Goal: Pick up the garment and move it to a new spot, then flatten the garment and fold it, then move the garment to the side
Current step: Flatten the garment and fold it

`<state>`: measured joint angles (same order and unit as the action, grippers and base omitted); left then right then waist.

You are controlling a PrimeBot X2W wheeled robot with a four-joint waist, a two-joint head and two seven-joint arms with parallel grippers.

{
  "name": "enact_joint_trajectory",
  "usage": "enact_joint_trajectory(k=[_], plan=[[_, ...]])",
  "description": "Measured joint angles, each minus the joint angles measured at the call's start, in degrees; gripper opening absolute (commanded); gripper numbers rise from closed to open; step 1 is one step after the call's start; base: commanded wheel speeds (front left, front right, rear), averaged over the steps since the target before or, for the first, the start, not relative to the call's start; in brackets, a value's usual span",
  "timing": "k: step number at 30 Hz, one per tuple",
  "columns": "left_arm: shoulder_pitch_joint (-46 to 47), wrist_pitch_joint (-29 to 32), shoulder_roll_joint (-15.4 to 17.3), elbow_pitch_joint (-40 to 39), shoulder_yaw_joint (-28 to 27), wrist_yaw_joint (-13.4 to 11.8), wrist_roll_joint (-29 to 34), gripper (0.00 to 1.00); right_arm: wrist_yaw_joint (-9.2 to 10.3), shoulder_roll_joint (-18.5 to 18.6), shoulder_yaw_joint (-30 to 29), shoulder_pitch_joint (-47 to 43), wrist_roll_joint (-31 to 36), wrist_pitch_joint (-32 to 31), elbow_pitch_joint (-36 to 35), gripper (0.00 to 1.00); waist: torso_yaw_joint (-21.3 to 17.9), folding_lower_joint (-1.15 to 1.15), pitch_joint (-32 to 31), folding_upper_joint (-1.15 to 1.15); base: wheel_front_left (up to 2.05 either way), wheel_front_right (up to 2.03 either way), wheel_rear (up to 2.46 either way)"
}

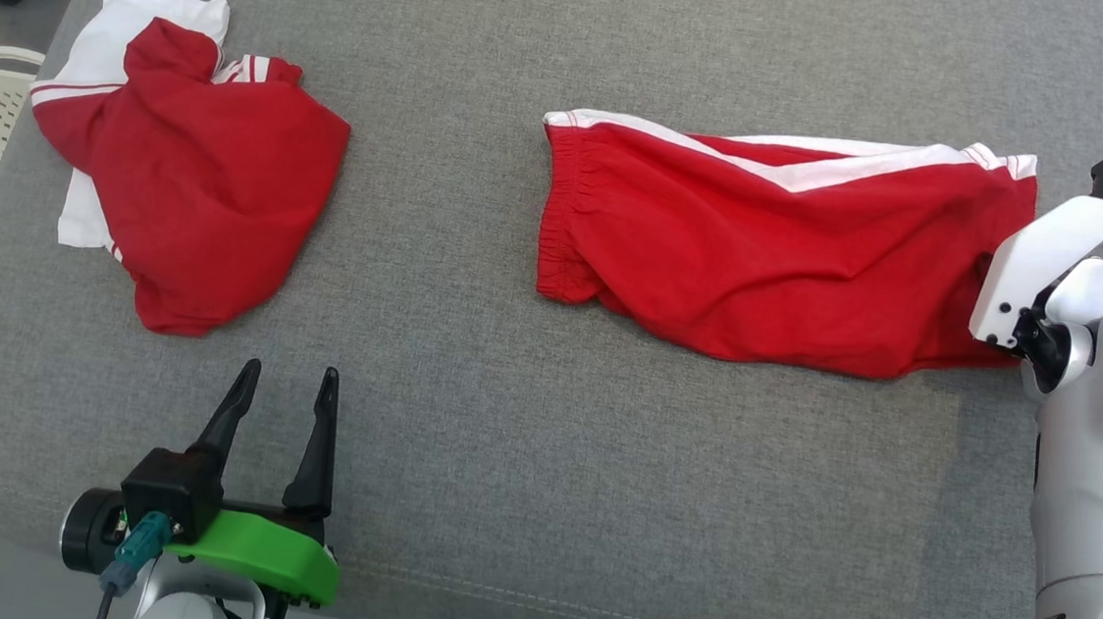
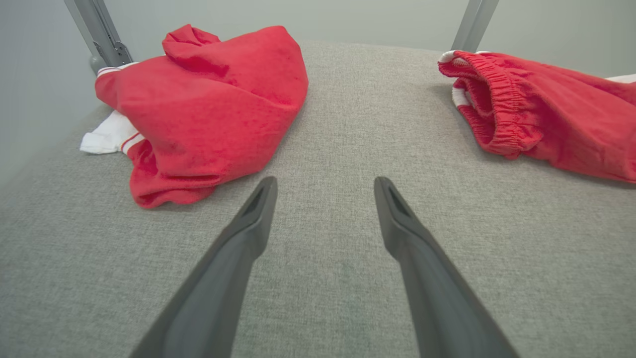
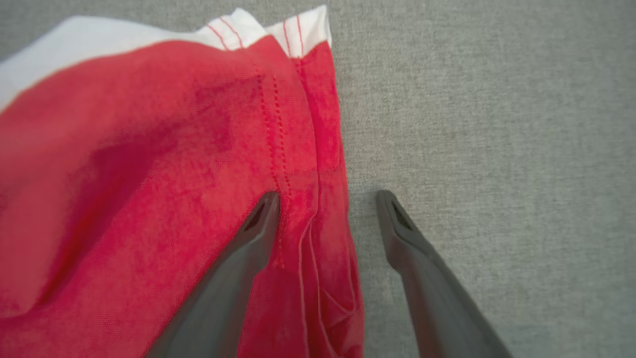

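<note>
The red shorts (image 1: 762, 257) lie spread on the grey cushion (image 1: 539, 466), and I take them for the garment of the task, because one claw is already at them. Their long axis runs from the robot's left to its right: the elastic waistband (image 1: 564, 212) is the left end, the leg hems are the right end, and a white stripe (image 1: 819, 168) runs along the far edge.

The right gripper (image 3: 328, 199) is at the hem end of the shorts. Its fingers are spread wide and nothing is pinched between them. In its wrist view one finger is over the red cloth and the other over the bare cushion just beside the shorts, so the hem edge (image 3: 343, 164) passes between them. I judge that the coming grasp depends on this: closing here would catch the hem.

The left gripper (image 1: 291, 370) is also spread and empty. It hovers well apart from the waistband, on the near side, closer to a crumpled red and white garment (image 1: 196, 193) that lies beyond the waistband end. So the right arm is clearly the nearer one.

From the head view, the white wrist hides the right fingers and the near hem corner of the shorts. I cannot tell whether the fingertips touch the cloth, nor how many layers are at the hem.
</note>
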<state>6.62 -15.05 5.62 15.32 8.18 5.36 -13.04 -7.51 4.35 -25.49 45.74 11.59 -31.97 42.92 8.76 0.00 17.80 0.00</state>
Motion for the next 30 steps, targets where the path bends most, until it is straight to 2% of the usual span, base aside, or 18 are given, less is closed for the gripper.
enact_joint_trajectory(k=[5,7,9,22,30], plan=[[0.01,0.00,-0.12,0.26,0.07,0.16,0.00,1.00,0.00,-0.14,-2.46,1.04,1.15,-1.29,1.29,1.00,0.56,0.00,0.34,0.00,0.00,0.00,0.00],[0.01,0.00,-0.09,0.44,0.02,0.19,0.00,1.00,-0.01,-0.34,-3.45,1.29,1.75,-1.38,1.41,0.42,0.56,0.00,0.29,0.00,0.00,0.00,0.00],[0.03,0.00,-0.04,0.51,-0.11,0.19,0.00,1.00,-0.02,-0.65,-4.13,1.58,2.27,-1.46,1.47,0.00,0.45,0.00,0.30,0.00,0.00,0.00,0.00],[0.18,0.00,0.05,0.89,-0.27,0.43,0.00,1.00,-0.10,-1.22,-10.76,2.72,7.49,-0.37,0.37,0.00,-0.46,0.00,-0.08,0.00,0.00,0.00,0.00],[0.12,0.00,-0.24,1.21,0.32,0.44,0.00,1.00,-0.03,3.59,-12.51,2.60,11.72,0.37,-2.64,0.00,-0.75,0.00,-1.75,0.00,0.00,0.00,0.00]])
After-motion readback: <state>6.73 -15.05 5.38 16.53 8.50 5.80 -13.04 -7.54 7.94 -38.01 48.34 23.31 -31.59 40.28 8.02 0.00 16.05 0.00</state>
